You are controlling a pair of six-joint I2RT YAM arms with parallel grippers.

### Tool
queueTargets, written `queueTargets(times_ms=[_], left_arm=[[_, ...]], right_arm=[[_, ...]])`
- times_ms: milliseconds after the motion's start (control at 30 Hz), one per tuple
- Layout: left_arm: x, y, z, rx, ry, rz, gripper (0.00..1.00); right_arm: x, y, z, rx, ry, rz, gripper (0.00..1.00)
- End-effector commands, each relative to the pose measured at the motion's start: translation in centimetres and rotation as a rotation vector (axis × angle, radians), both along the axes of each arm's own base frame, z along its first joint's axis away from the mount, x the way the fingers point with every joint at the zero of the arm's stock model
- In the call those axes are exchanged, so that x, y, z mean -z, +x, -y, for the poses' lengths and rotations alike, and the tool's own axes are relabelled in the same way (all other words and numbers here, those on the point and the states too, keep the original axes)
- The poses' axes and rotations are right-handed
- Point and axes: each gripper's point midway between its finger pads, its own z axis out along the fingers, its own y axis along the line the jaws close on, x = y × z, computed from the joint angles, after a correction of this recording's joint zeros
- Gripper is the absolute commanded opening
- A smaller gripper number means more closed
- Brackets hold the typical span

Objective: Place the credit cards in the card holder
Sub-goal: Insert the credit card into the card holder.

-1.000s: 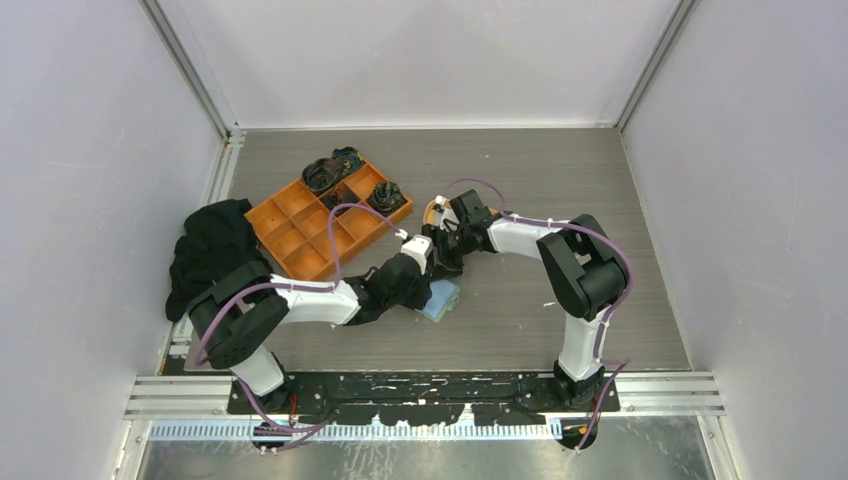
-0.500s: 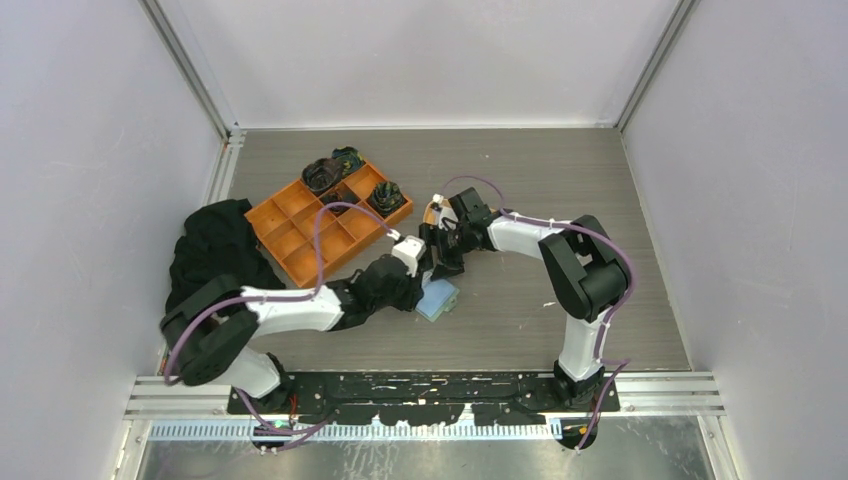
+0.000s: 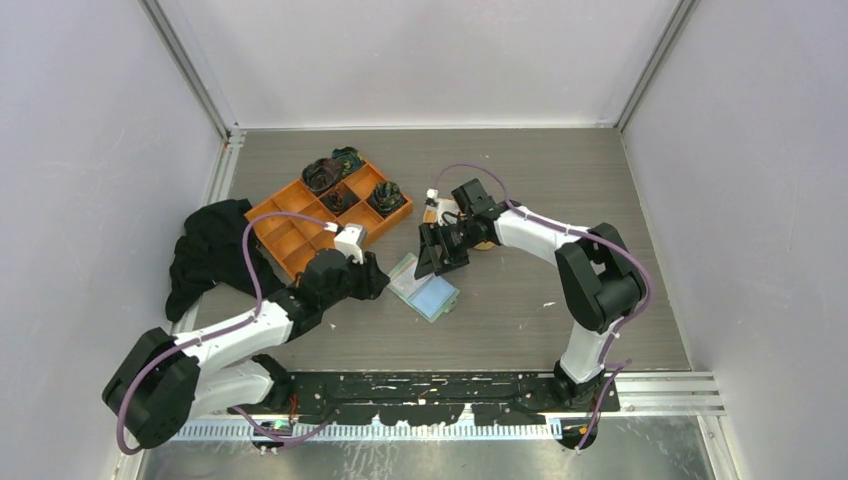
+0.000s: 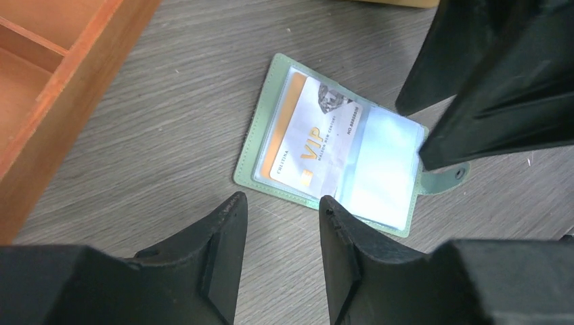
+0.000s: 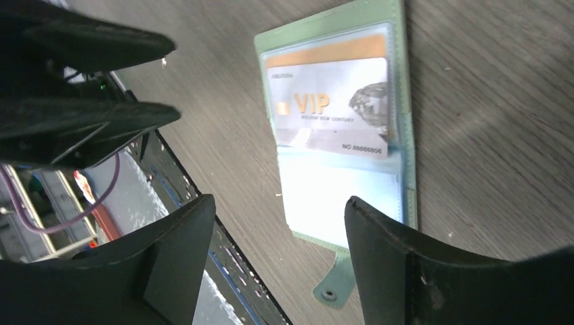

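I am looking down at the card holder (image 3: pixel 425 291), which is lying spread open and flat on the table (image 3: pixel 520 180), near the middle of the top view. One credit card (image 4: pixel 315 139), pale with a gold band and gold VIP lettering, is sitting inside the clear pocket of the holder's 10 o'clock half. The pocket on the other half is showing only glossy bluish plastic. The small closing tab (image 4: pixel 450 177) is sticking out from the holder's 4 o'clock end.

The left gripper (image 3: pixel 378 283) is hovering just beside the holder at its 9 o'clock side. Through the left wrist camera I am seeing its two fingers spread apart with bare table between them, gripping nothing. The right gripper (image 3: pixel 436 256) is hanging close over the holder's 12 o'clock edge. In the right wrist view its fingers are standing wide apart, with the open holder (image 5: pixel 342 196) and the card (image 5: pixel 332 108) lying beyond them; nothing is pinched. It is not touching the holder.

At 10 o'clock from the holder an orange compartment tray (image 3: pixel 300 235) is sitting, with dark bundled items (image 3: pixel 335 175) filling its far cells. A black cloth (image 3: pixel 210 250) is lying against the tray's 9 o'clock side.
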Motion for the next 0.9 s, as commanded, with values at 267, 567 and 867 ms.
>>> queueTargets(times_ms=[267,567,867], left_arm=[[-0.1,1.8,1.0,0.027,-0.037,-0.078,0.48],[0.3,2.4,1.6,0.079,-0.100,-0.169,0.72],[3.2,4.2,1.1,0.031,0.004,-0.321,0.57]], right_arm=[[-8.7,-1.0,2.5,-0.348,0.104,0.661,0.78],[-8.0,-2.0,3.9,-0.494,0.169,0.856,1.00],[-5.7,-3.6,4.6,-0.652,0.168,0.818,0.85]])
